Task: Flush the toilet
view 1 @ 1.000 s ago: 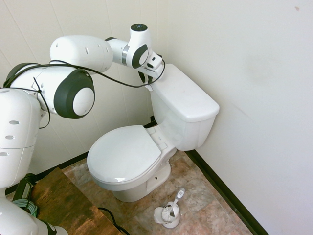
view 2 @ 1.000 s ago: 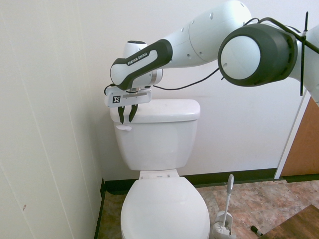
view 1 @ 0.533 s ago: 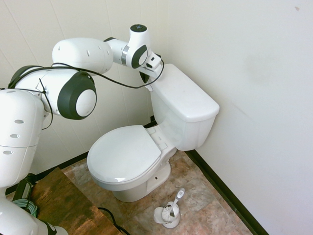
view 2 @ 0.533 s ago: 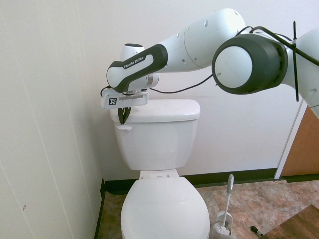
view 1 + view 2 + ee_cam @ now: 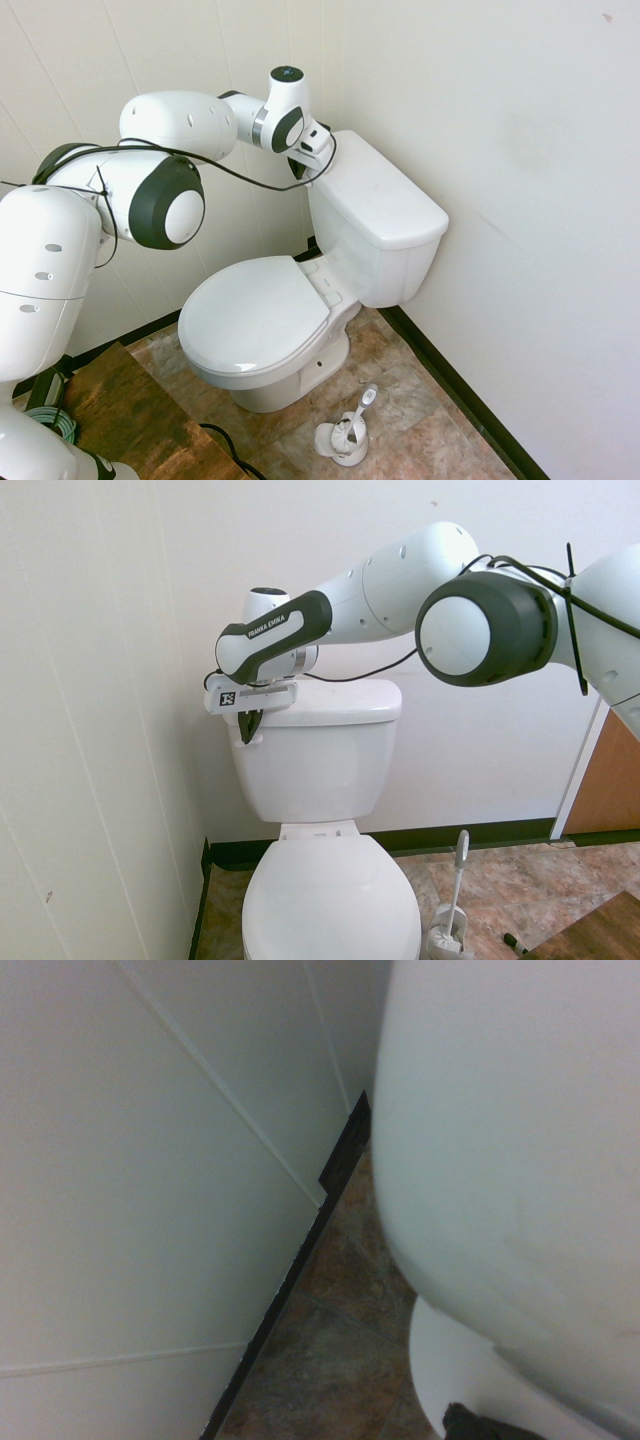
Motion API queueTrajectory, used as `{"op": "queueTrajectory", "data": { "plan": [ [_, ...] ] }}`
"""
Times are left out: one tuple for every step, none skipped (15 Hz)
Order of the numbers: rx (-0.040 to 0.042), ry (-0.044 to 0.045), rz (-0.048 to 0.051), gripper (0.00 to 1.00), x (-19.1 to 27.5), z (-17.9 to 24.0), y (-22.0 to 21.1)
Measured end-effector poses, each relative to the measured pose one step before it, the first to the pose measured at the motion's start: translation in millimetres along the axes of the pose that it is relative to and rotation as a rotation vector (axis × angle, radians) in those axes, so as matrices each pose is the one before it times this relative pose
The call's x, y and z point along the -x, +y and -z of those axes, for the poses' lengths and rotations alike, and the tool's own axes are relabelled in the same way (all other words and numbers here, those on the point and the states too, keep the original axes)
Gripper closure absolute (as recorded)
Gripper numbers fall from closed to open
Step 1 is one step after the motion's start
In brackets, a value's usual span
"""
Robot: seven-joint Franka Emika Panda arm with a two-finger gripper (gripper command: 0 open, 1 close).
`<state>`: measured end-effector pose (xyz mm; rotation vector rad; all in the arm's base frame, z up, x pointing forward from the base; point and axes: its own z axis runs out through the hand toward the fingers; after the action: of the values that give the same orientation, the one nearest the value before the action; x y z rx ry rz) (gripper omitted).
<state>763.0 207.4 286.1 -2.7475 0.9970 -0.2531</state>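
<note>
The white porcelain two-piece toilet was seen standing in the corner of the room, its boxy tank set against the back wall and its oval seat lid lowered shut over the bowl. The flat tank lid was in place on the tank. In the wrist view the tank's white side was shown filling much of the frame, close beside the white panelled wall, with the dark skirting strip and the mottled brown floor tiles visible below.

The white Franka arm was reached across to the tank's front upper corner nearest the side wall. Its black two-finger gripper was pointed downward there, the fingers drawn close together at the spot where the small white flush lever was mounted; the fingertips were seen against the lever, though whether it was actually pinched between them could not be told.

A small white toilet brush in its holder was left standing on the floor beside the bowl, well apart from the gripper. A brown wooden surface was visible at the lower edge of the first exterior view.
</note>
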Motion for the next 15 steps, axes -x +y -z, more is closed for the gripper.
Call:
{"op": "queueTrajectory", "data": {
  "plan": [
    [0.00084, -0.00288, -0.00005, 1.00, 1.95, -3.69, -1.06],
    [0.00085, -0.00223, -0.00143, 1.00, 1.10, -2.43, -0.58],
    [0.00029, -0.00057, -0.00268, 1.00, -0.12, -0.39, -0.55],
    [0.00129, -0.00252, -0.00399, 1.00, -0.63, 0.39, -0.33],
    [0.00081, -0.00135, -0.00853, 1.00, -1.05, 1.01, -0.37],
    [0.00184, 0.00100, -0.01040, 1.00, -1.57, 2.13, -0.25],
    [0.00582, 0.00050, -0.00918, 1.00, -2.35, 3.85, -0.32],
    [0.00800, -0.00100, -0.00427, 1.00, -1.37, 4.72, -0.48],
    [0.00741, -0.00083, 0.00046, 1.00, 0.94, 4.95, -1.05],
    [0.00939, 0.00187, 0.00291, 1.00, 3.44, 6.74, -2.52],
    [0.00719, 0.00654, 0.00282, 1.00, 6.09, 6.07, -3.63],
    [0.00555, 0.01132, 0.00478, 1.00, 7.94, 7.10, -3.80],
    [0.00677, 0.00645, 0.00329, 1.00, 8.22, 7.44, -1.91],
    [0.00953, 0.00880, -0.00030, 1.00, 6.48, 8.88, 0.69],
    [0.00813, 0.00845, -0.00101, 1.00, 4.06, 11.39, 3.31]
  ]
}}
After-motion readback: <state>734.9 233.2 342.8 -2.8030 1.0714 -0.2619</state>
